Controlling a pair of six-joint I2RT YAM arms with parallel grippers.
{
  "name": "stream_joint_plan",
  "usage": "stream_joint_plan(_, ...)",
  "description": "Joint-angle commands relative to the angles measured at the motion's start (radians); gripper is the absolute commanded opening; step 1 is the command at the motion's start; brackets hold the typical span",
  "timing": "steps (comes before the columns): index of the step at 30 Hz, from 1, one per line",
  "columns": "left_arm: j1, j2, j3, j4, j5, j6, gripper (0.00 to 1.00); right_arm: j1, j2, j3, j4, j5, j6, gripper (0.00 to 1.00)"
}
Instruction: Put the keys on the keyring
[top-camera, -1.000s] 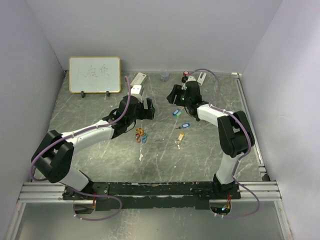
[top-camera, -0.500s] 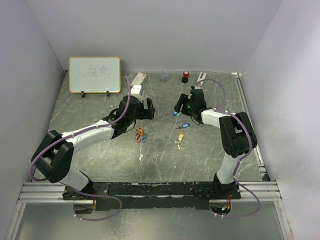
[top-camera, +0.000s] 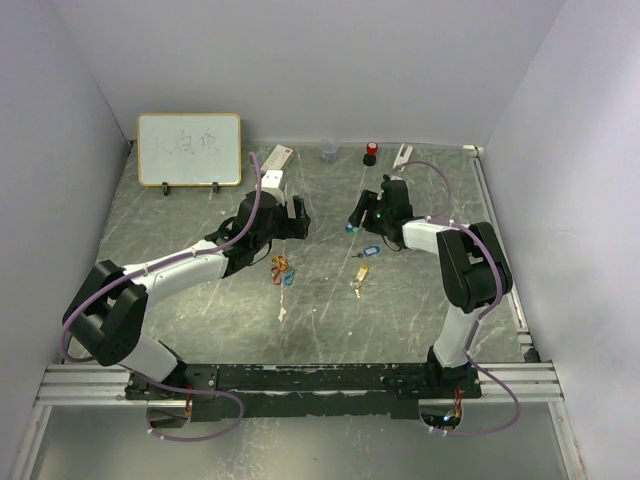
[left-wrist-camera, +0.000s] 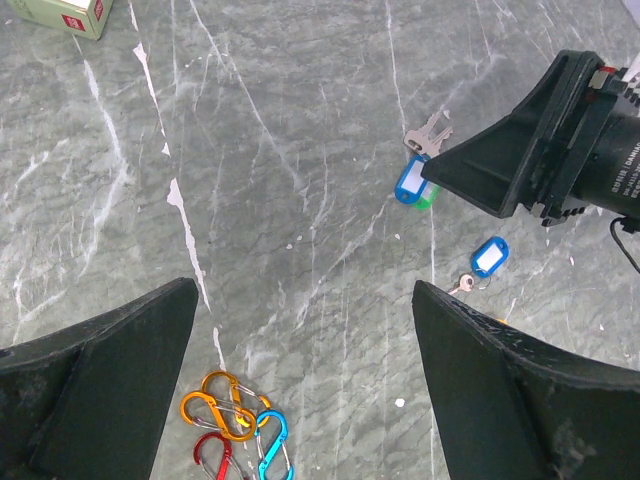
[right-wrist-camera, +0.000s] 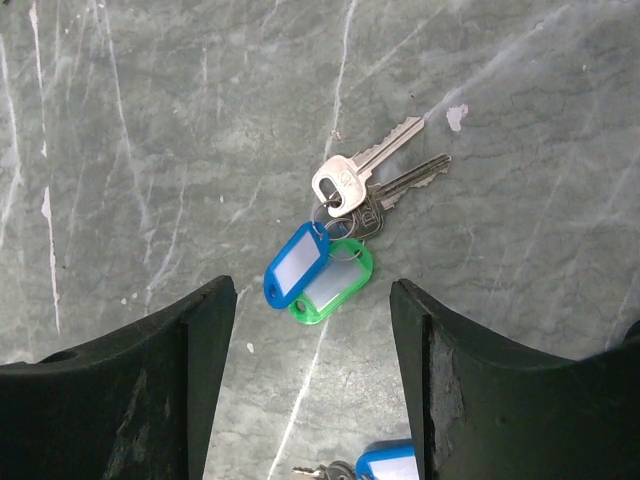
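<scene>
Two metal keys (right-wrist-camera: 365, 180) joined by a small ring carry a blue tag (right-wrist-camera: 296, 265) and a green tag (right-wrist-camera: 335, 283). They lie flat just ahead of my open right gripper (right-wrist-camera: 312, 300), which hovers over them without touching. In the top view this bunch (top-camera: 351, 227) lies at that gripper (top-camera: 358, 216). A second blue-tagged key (left-wrist-camera: 489, 256) and a yellow-tagged key (top-camera: 360, 272) lie nearer. My left gripper (left-wrist-camera: 302, 300) is wide open and empty above the coloured carabiner clips (left-wrist-camera: 235, 425). I cannot tell which item is the keyring.
A whiteboard (top-camera: 189, 150) stands at the back left, with a small box (top-camera: 276, 157) beside it. A clear cup (top-camera: 329, 152), a red cap (top-camera: 371, 152) and a white object (top-camera: 403, 155) line the back edge. Walls close in on both sides.
My right gripper has come forward from the back edge near the red cap and dropped over the blue- and green-tagged keys, its jaws a little wider. The left arm has stayed still.
</scene>
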Motion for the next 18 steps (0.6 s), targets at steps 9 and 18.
stream_joint_plan(9,0.009,-0.01,-0.007,0.013,-0.001,0.008,1.0,-0.004,0.08,0.019,0.037,-0.044,0.009,0.64)
stream_joint_plan(18,0.02,-0.019,-0.014,0.016,0.002,0.007,1.0,-0.004,0.034,0.042,0.022,-0.001,-0.002,0.63)
